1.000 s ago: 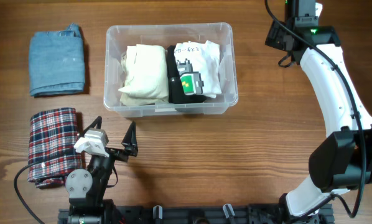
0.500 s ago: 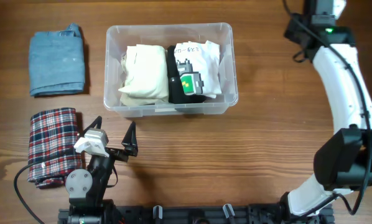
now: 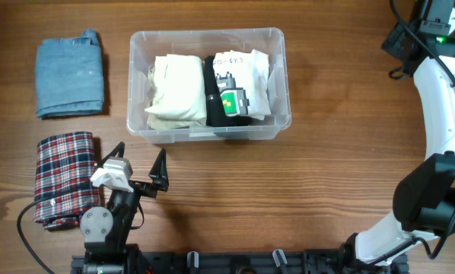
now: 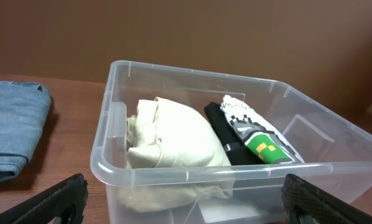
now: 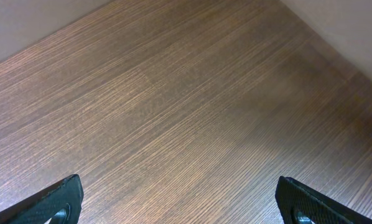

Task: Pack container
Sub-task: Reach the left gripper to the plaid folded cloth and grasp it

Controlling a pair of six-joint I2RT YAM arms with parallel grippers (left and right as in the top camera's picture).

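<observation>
The clear plastic container (image 3: 208, 32), rectangular with rounded corners and a thick rim, sits far-centre on the wood-grain table (image 3: 326, 175). It holds a soft cream folded cloth (image 3: 174, 93) beside a black-and-white printed garment (image 3: 239, 87). The left gripper (image 3: 141, 154) faces it with jaws spread wide, and the right gripper (image 5: 181, 202), over streaked wood, is likewise spread.

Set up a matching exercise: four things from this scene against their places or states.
Things:
1. blue cloth
2. plaid cloth
3. cream cloth
4. left tool

Places or states:
A. inside the container
B. open, holding nothing
C. outside the container, next to the left tool
D. level with the container, to its left

Pairs: 1-D, 2-C, 3-A, 4-B
</observation>
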